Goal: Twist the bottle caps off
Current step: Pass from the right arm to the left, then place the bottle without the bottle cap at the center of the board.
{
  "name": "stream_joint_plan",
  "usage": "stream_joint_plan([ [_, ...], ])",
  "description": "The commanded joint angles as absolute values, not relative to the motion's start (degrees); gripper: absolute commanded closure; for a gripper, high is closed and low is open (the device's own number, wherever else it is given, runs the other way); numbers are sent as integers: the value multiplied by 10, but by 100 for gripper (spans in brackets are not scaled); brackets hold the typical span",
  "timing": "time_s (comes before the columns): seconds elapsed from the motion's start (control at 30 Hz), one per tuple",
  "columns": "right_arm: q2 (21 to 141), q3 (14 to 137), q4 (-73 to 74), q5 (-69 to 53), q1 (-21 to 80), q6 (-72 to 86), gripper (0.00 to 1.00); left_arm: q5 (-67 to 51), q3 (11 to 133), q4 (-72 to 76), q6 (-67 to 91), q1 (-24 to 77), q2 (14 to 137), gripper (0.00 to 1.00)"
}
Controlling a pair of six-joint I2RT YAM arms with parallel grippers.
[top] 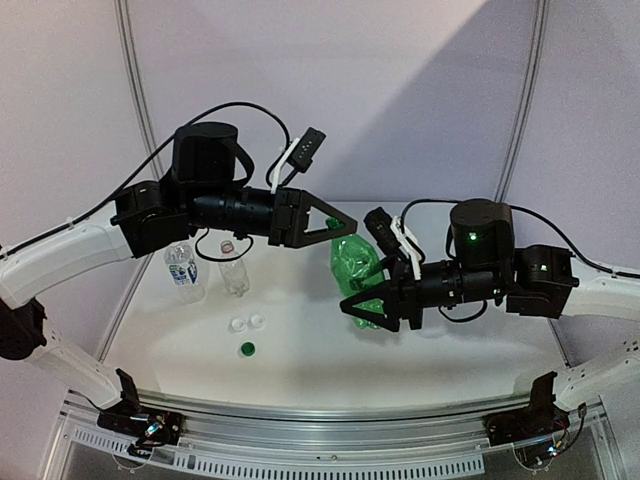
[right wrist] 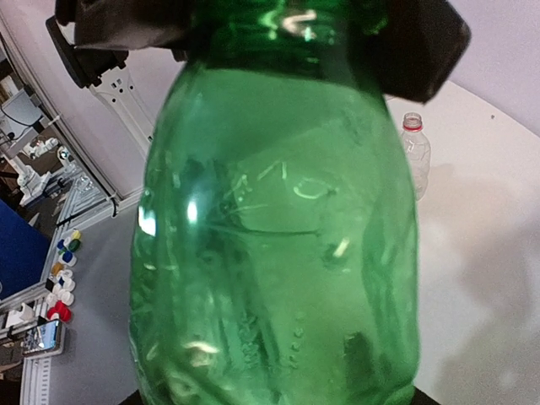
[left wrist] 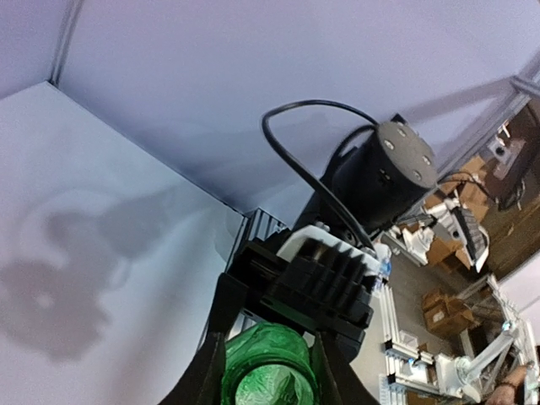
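The green bottle (top: 354, 262) is held in the air over the table, and its open, uncapped neck (left wrist: 263, 375) shows between my left fingers. My left gripper (top: 345, 228) is shut on that neck from the side. My right gripper (top: 362, 308) is shut on the bottle's lower body (right wrist: 278, 253), its fingers showing against the green plastic. Two white caps (top: 238, 324) (top: 257, 320) and a green cap (top: 247, 349) lie loose on the table. The labelled clear bottle (top: 183, 268) and the shorter clear bottle (top: 233, 272) stand at the back left.
The short clear bottle (right wrist: 414, 153) has a red ring at its neck and stands off to the right of the green one in the right wrist view. The white table (top: 300, 370) meets a rail at its near edge.
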State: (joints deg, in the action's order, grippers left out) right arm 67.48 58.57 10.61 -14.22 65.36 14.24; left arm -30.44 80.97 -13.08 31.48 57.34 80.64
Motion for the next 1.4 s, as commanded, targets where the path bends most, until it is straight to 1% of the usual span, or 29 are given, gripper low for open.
stream_joint_plan([
  [0.0,683,602,99,-148,655,150,100,-294,818,-149,305,580,808,89],
  [0.03,683,603,98,-147,655,150,100,-292,818,-151,304,580,807,94],
  [0.07,683,602,97,-146,655,149,100,-289,818,-152,304,580,806,97],
  [0.13,684,602,97,-143,656,149,100,-285,818,-156,303,580,804,99],
  [0.17,684,603,97,-140,655,149,96,-284,818,-157,303,580,804,99],
  [0.2,684,604,97,-136,655,149,90,-283,818,-158,303,580,803,99],
  [0.3,686,611,112,-118,655,158,58,-279,815,-161,304,580,800,100],
  [0.4,691,613,118,-112,655,167,39,-272,809,-159,305,580,794,100],
  [0.43,693,613,117,-112,655,170,25,-270,808,-159,305,580,792,100],
  [0.47,694,612,116,-110,655,172,7,-268,807,-160,305,580,790,100],
  [0.5,694,613,117,-108,655,174,2,-265,806,-161,305,580,789,100],
  [0.8,697,615,123,-76,655,191,1,-224,801,-192,296,579,776,100],
  [0.93,694,617,133,-33,655,196,1,-199,807,-217,282,578,769,100],
  [1.1,678,610,147,60,655,208,1,-129,820,-272,267,577,761,100],
  [1.37,645,588,183,135,655,223,1,-5,820,-302,265,574,762,100],
])
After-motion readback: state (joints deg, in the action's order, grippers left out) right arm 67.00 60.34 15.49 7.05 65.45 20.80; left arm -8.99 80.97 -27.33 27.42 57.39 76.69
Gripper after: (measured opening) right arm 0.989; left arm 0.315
